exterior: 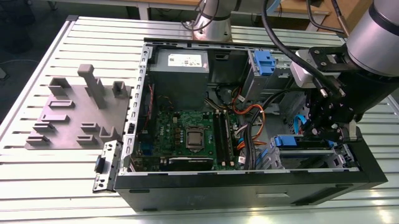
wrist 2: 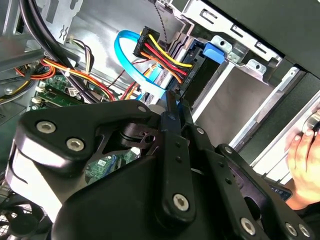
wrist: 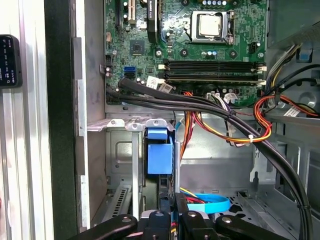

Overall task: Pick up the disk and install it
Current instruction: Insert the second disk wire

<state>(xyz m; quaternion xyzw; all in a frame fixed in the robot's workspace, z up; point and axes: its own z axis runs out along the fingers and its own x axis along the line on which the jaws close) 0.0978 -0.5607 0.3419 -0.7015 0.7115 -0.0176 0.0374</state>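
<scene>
Hand [exterior: 329, 133], fingers together, sits amid cables [exterior: 249, 114] beside the seated disk [exterior: 293, 141].

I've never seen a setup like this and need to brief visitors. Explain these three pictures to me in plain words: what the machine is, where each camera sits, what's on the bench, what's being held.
The machine is a single robot arm with a black gripper at its end. The exterior view is taken by a camera off the arm, looking down on a slatted metal table. On the table lies an open computer case, with its green motherboard and coloured cables exposed. Towards the exterior view's left sits a grey fixture plate with upright blocks.

The two wrist views come from cameras riding on the arm, looking past the gripper into the case. There the gripper is down at the drive bay, by the disk's blue carrier. The pictures don't settle whether it grips anything. A person's hand appears at the edge of the second wrist view.
</scene>
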